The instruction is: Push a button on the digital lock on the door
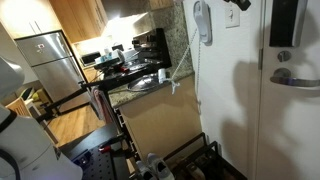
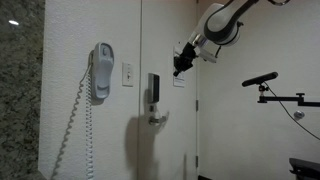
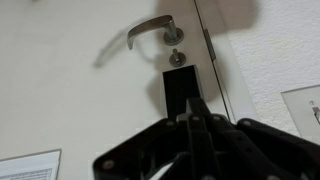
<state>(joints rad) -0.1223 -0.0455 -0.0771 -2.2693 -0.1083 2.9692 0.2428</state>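
The digital lock (image 2: 154, 88) is a tall black panel on the white door (image 2: 170, 140), just above the silver lever handle (image 2: 155, 120). Lock (image 1: 285, 22) and handle (image 1: 292, 76) also show in an exterior view. My gripper (image 2: 181, 69) hangs in the air, level with the lock's top and a little to its side, apart from the door. In the wrist view, which stands upside down, my fingers (image 3: 195, 108) are pressed together and empty, with their tip pointing at the black lock (image 3: 180, 88) below the handle (image 3: 150, 30).
A white wall handset (image 2: 102, 72) with a coiled cord and a white switch plate (image 2: 127, 74) sit on the wall beside the door. A camera arm on a stand (image 2: 262, 80) is on the far side. A kitchen counter with a stove (image 1: 140, 75) lies behind.
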